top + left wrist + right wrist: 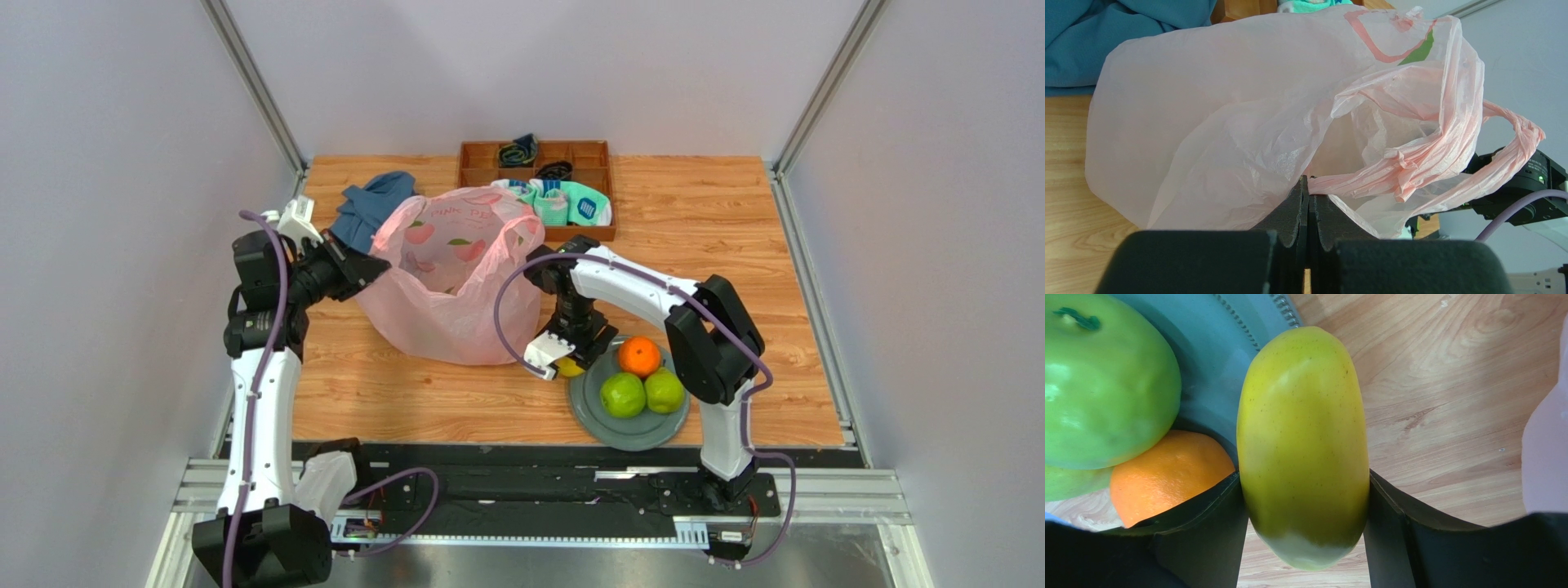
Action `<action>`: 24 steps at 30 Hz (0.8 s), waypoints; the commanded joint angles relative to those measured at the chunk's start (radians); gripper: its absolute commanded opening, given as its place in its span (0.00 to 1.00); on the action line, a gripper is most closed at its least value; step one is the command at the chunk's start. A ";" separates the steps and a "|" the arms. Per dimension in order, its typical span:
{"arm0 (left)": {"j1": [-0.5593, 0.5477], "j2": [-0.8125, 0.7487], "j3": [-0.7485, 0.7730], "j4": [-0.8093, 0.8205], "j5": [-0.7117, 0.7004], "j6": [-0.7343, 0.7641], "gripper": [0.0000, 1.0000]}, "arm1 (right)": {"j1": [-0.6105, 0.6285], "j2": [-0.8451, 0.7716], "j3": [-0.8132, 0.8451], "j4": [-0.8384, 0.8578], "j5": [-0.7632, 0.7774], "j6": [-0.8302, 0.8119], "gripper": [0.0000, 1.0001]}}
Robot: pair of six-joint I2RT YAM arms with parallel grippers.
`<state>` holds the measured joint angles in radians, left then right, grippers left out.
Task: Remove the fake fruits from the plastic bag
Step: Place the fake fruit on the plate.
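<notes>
Right gripper [561, 360] clamped across yellow mango [1303, 441] over left rim of grey plate [586, 414], presumably to set it beside orange [638, 355] and green fruits [623, 395]

Left gripper [1309, 211] pinched tight on plastic bag [448, 288], left of plate, likely steadying its mouth

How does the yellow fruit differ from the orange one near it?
The yellow fruit is elongated, yellow shading to green; the orange is round and bright orange. The yellow fruit is clamped between the fingers of the right gripper, at the rim of the grey plate; the orange lies free on that plate. The yellow fruit is smooth and glossy, the orange dimpled; both are outside the pink bag.
</notes>
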<state>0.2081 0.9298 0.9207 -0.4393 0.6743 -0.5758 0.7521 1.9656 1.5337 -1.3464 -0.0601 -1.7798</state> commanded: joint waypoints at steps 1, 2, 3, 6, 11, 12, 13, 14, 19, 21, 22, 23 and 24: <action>0.019 -0.020 0.007 0.008 -0.008 0.004 0.00 | 0.004 0.012 0.049 -0.216 0.042 0.008 0.62; 0.020 -0.019 0.007 0.010 -0.009 0.002 0.00 | 0.004 0.009 0.043 -0.223 0.045 0.007 0.62; 0.022 -0.017 0.007 0.011 -0.009 0.001 0.00 | 0.004 0.000 0.039 -0.227 0.043 0.006 0.62; 0.024 -0.011 0.015 0.013 -0.012 -0.005 0.00 | 0.004 -0.013 0.008 -0.238 0.051 0.013 0.61; 0.024 0.000 0.047 0.020 -0.008 -0.007 0.00 | 0.006 -0.045 -0.029 -0.246 0.037 0.042 0.60; 0.025 0.001 0.049 0.020 -0.009 -0.006 0.00 | 0.006 -0.048 -0.046 -0.247 0.037 0.042 0.60; 0.025 -0.002 0.049 0.019 -0.010 -0.004 0.00 | 0.006 -0.057 -0.055 -0.246 0.039 0.042 0.60; 0.025 -0.003 0.047 0.017 -0.010 -0.004 0.00 | 0.006 -0.060 -0.060 -0.246 0.037 0.046 0.60; 0.027 -0.016 0.023 0.019 -0.005 -0.009 0.00 | 0.006 -0.062 -0.061 -0.241 0.016 0.069 0.74; 0.028 -0.016 0.021 0.019 -0.002 -0.010 0.00 | 0.006 -0.059 -0.044 -0.238 0.006 0.083 1.00; 0.028 -0.017 0.021 0.020 -0.002 -0.010 0.00 | 0.006 -0.056 -0.035 -0.241 0.005 0.086 1.00; 0.027 -0.017 0.021 0.020 -0.002 -0.010 0.00 | 0.006 -0.053 -0.026 -0.240 0.000 0.089 1.00; 0.027 -0.017 0.024 0.020 -0.001 -0.010 0.00 | 0.006 -0.053 -0.017 -0.241 0.000 0.094 1.00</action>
<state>0.2253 0.9325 0.9257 -0.4438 0.6674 -0.5785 0.7525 1.9415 1.4715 -1.3445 -0.0437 -1.7061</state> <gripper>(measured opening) 0.007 0.997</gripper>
